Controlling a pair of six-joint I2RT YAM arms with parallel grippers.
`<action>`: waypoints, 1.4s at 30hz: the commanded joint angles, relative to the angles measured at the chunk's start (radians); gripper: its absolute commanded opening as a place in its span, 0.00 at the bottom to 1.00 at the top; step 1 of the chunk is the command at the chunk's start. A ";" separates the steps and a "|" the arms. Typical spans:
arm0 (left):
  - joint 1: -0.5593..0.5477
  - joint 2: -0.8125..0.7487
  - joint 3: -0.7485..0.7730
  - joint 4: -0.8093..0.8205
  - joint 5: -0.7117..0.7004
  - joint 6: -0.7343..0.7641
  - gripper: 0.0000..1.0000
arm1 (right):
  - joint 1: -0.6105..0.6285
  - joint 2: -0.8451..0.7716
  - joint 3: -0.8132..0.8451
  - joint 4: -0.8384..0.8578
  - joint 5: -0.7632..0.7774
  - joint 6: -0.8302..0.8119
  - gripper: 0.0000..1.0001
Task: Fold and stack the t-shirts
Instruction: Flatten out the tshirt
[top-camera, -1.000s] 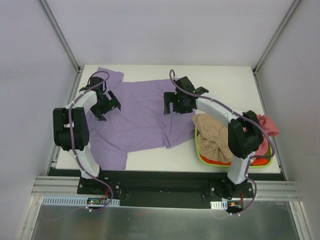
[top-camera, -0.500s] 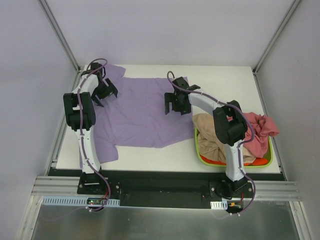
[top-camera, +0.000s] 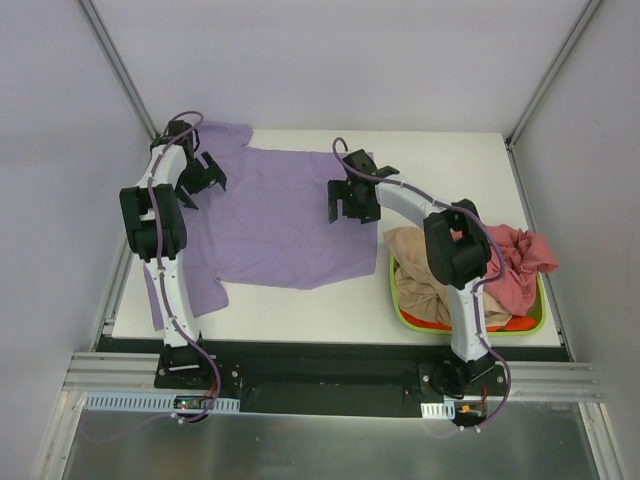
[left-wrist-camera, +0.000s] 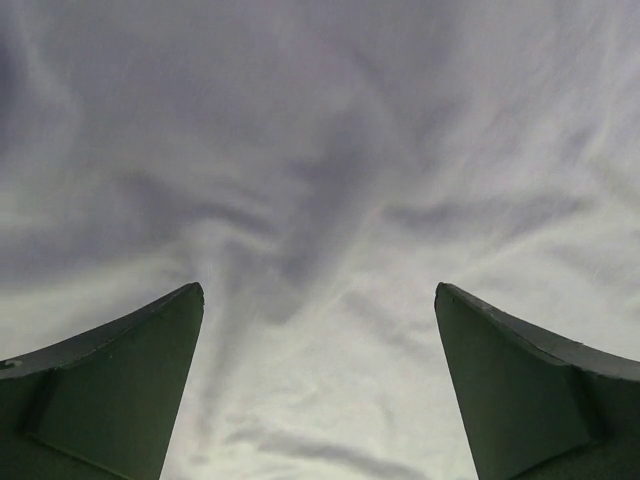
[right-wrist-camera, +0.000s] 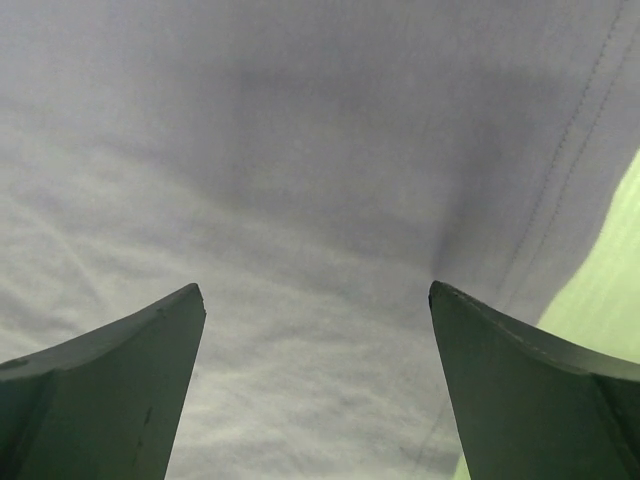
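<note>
Over the lavender t-shirt (top-camera: 275, 225), laid out on the white table (top-camera: 450, 170), my left gripper (top-camera: 200, 188) hovers at its ten o'clock and my right gripper (top-camera: 350, 214) at two. Both sets of jaws are spread wide, pinching nothing. Smoothing step, I reckon; next I'd pinch an edge and fold.

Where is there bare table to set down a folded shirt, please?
Bare: the far right of the table, between the lavender shirt and the right edge, behind the basket; also a strip along the near edge. Crowded: the left, under the shirt, and the heaped basket.
</note>
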 joint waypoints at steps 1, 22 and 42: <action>-0.027 -0.250 -0.113 -0.035 -0.021 0.031 0.99 | 0.021 -0.210 -0.040 -0.021 -0.011 -0.089 0.96; -0.070 -0.911 -1.093 0.273 -0.021 -0.062 0.99 | 0.305 -0.286 -0.341 -0.094 -0.106 -0.775 0.80; -0.069 -0.839 -1.101 0.287 -0.116 -0.007 0.99 | 0.307 -0.253 -0.211 -0.263 0.000 -0.890 0.02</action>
